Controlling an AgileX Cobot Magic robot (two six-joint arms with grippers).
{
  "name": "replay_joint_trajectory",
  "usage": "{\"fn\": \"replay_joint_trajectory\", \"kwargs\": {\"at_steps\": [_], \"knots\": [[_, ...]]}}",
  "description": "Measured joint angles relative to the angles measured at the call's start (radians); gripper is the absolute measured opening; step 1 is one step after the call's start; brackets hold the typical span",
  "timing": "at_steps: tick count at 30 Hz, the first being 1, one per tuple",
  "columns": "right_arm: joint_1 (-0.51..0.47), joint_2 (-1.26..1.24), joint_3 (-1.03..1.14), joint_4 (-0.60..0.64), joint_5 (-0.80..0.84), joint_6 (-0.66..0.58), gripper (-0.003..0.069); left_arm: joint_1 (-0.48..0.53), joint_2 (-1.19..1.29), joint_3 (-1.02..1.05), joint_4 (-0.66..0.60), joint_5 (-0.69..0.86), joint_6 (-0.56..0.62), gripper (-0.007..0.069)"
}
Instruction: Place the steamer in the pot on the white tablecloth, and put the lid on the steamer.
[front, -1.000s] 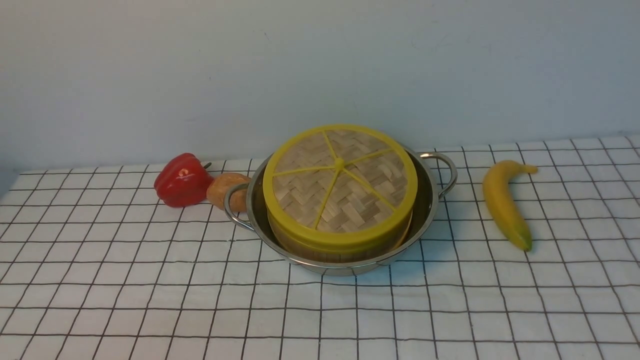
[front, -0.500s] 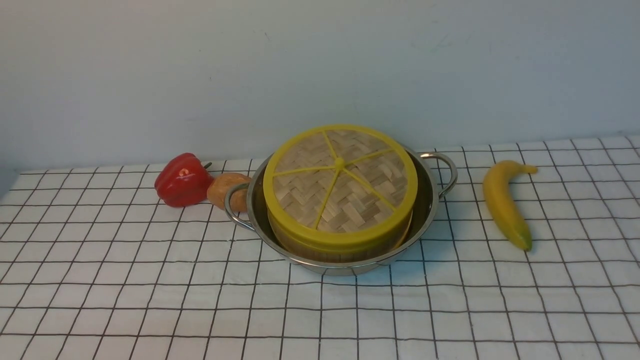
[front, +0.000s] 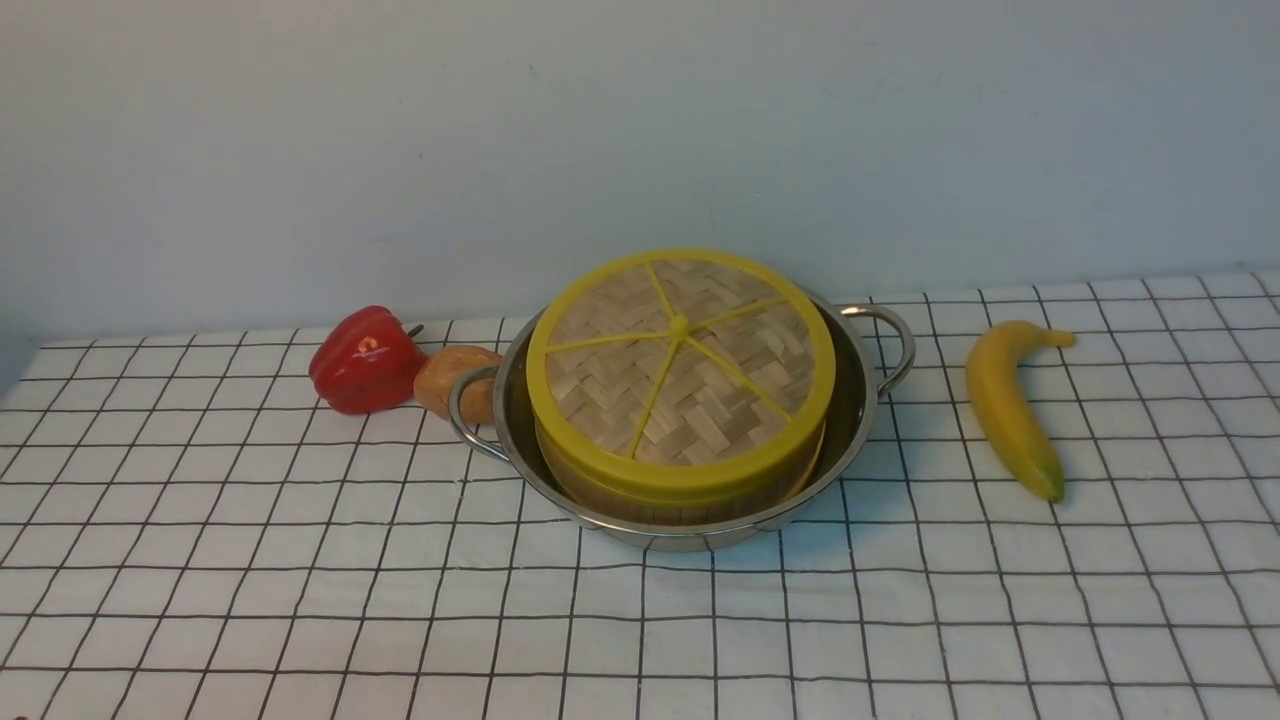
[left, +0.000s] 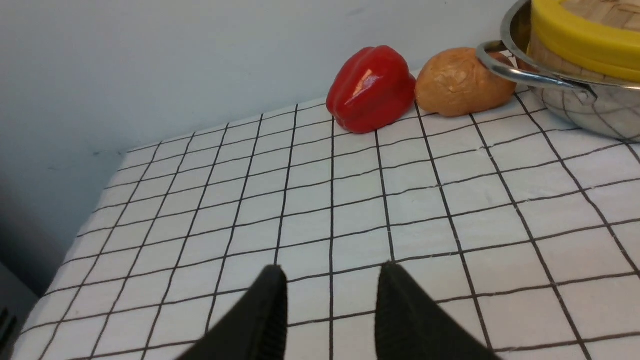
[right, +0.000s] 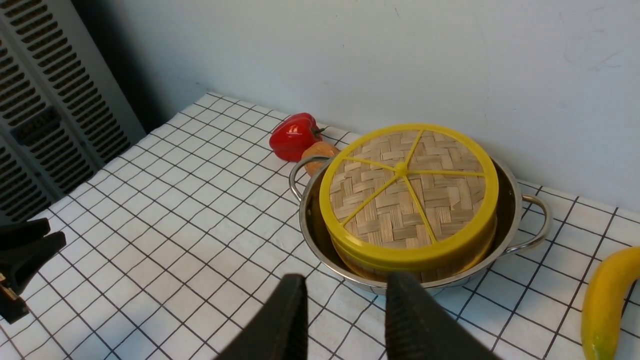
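Lid (front: 740, 390) lying flat, knob up, on steamer (front: 655, 500) inside pot (front: 690, 542); round, no long axis; pot's handles point left and right; left gripper (left: 331, 305) and right gripper (right: 346, 312) parted, empty.

The left end effector (left: 331, 272) is hanging open, its fingers parting. The right end effector (right: 347, 280) is also standing open, gripping nothing.
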Motion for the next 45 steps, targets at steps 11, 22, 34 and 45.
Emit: {"fn": "replay_joint_trajectory", "kwargs": {"at_steps": [11, 22, 34, 45], "knots": [[0.000, 0.000, 0.000, -0.002, -0.001, -0.002, 0.0240, 0.000, 0.000, 0.000, -0.003, 0.000, 0.010, 0.0242], [-0.164, -0.104, 0.266, -0.154, -0.353, -0.030, 0.0240, 0.000, 0.000, 0.000, -0.003, 0.000, 0.010, 0.0243], [-0.332, -0.429, 0.756, -0.195, -0.634, -0.030, 0.0240, 0.000, 0.000, 0.000, -0.003, 0.000, 0.010, 0.0243], [-0.328, -0.631, 0.991, -0.283, -0.768, -0.026, 0.0240, 0.000, 0.000, 0.000, -0.003, 0.000, 0.010, 0.0243]]}}
